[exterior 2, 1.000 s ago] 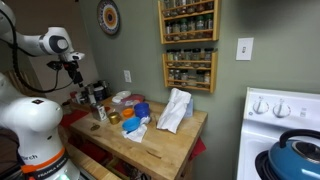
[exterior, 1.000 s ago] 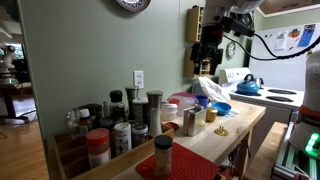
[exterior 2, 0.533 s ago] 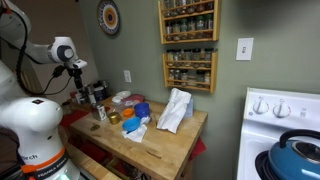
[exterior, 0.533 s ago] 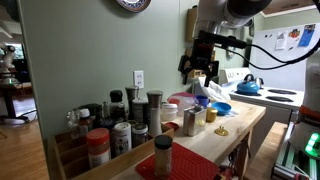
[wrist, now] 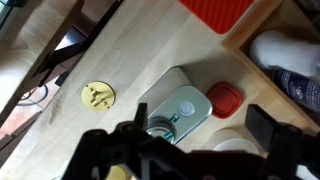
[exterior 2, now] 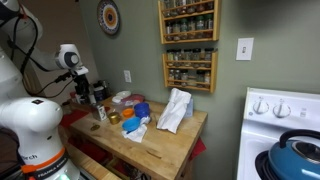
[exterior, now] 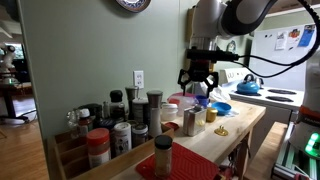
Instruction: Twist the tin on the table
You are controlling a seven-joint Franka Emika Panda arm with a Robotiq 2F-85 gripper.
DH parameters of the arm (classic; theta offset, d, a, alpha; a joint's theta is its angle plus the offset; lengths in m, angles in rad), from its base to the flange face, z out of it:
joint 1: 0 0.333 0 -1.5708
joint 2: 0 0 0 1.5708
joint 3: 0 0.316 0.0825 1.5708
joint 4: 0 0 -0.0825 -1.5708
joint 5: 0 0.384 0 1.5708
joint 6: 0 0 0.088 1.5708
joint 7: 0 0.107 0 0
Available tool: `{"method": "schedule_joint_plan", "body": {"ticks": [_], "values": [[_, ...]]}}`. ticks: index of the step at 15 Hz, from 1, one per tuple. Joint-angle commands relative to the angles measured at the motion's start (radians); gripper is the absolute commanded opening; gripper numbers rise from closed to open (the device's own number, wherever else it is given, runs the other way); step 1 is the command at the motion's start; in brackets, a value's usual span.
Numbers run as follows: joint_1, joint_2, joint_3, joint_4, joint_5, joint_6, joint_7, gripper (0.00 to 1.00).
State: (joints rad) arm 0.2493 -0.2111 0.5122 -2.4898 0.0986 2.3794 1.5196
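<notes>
Wrist view looks straight down on the tin [wrist: 183, 106], upright on the tabletop [wrist: 130, 50] beside a loose red lid [wrist: 225, 100], almost directly beneath the spread, empty gripper [wrist: 187, 146].

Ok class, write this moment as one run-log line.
stage: pre-grasp | gripper: open, above tin, no contact | tin: upright on table | twist: not yet begun

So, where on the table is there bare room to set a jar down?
Bare wood on the table lies along its open edge, between the tin and the red mat, and, in an exterior view, in front of the white cloth. The wall side, around the spice jars, is crowded.
</notes>
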Motion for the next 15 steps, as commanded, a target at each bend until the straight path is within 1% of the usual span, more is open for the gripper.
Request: {"method": "schedule_joint_plan", "body": {"ticks": [1, 4, 8, 9, 15], "values": [[0.009, 0.032, -0.024, -0.027, -0.045, 0.051, 0.097, 1.00], [0.010, 0.051, -0.044, -0.045, -0.051, 0.074, 0.144, 1.00], [0.002, 0.075, -0.069, -0.081, -0.098, 0.141, 0.202, 1.00], [0.005, 0.085, -0.077, -0.086, -0.089, 0.162, 0.211, 1.00], [0.006, 0.122, -0.106, -0.108, -0.121, 0.234, 0.286, 1.00]]}}
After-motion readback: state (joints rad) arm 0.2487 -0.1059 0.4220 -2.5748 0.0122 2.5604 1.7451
